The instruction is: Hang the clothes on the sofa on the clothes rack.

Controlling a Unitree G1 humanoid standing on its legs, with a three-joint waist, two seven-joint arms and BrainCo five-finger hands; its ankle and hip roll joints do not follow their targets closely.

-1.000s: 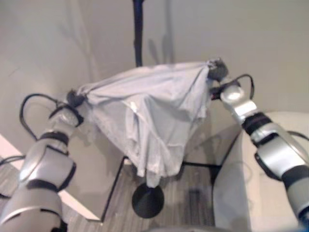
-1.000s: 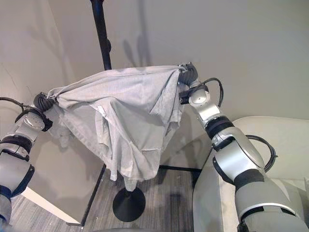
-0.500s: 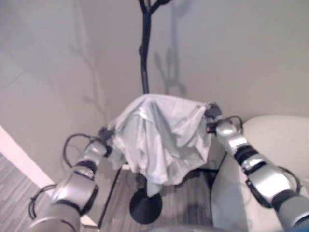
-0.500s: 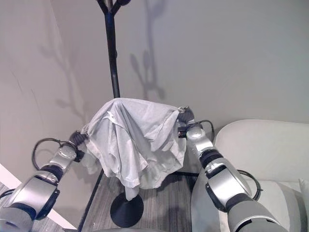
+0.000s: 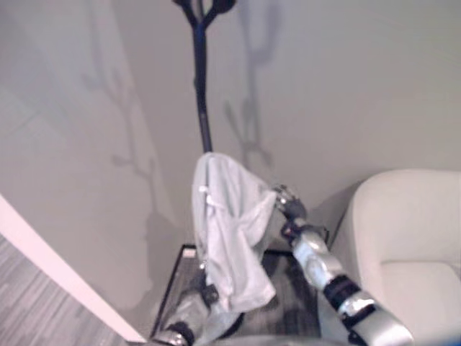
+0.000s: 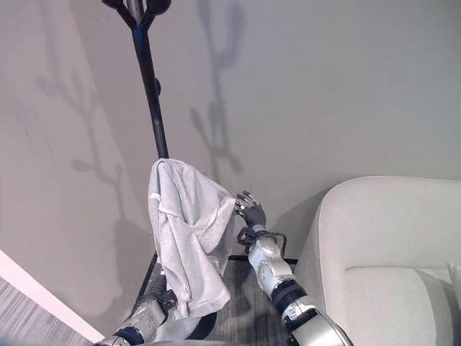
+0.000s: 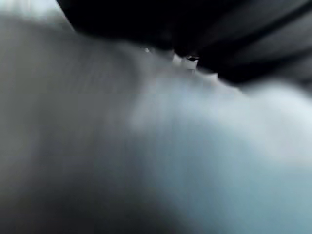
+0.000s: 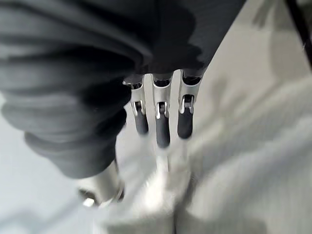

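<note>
Garment [image 6: 189, 241]: thin grey cloth, matt, soft and creased, with a stitched seam along one edge. Clothes rack [image 6: 148, 79]: black pole, smooth with a slight sheen (metal or plastic cannot be told). Sofa [image 6: 389, 245]: cream upholstery, matt and smooth, rounded at the edges. Right hand [image 8: 161, 122]: bright silver metal-look fingers with dark matt tips, under a dark ribbed cover. Wall [image 6: 324, 86]: plain matt paint. Floor [image 6: 29, 324]: grey wood-grain planks, low sheen.
</note>
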